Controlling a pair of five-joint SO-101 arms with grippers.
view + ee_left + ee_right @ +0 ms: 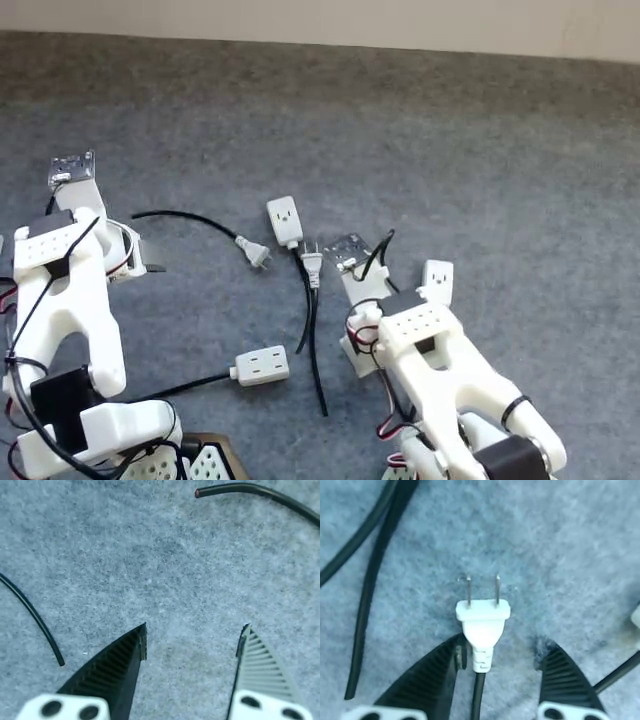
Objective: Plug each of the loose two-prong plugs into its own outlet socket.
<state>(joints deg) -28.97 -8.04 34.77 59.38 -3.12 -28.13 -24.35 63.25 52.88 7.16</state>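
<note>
My right gripper (500, 647) is open low over the carpet, and a white two-prong plug (483, 617) lies between its fingers. The prongs point away from me and the black cord runs back under the gripper. In the high view two white plugs lie mid-carpet: one (258, 255) on a cord curving off to the left, the other (312, 263) just below a white outlet socket (285, 221). A second socket (263, 366) lies nearer the front and a third (437, 280) beside the right arm. My left gripper (194, 630) is open over bare carpet.
Black cords (312, 330) run down the middle between the arms. Two of them (370, 570) pass beside my right gripper. A cut cord end (197, 492) and another thin cord (35, 620) lie near my left gripper. Grey carpet (480, 140) stretches open toward the back.
</note>
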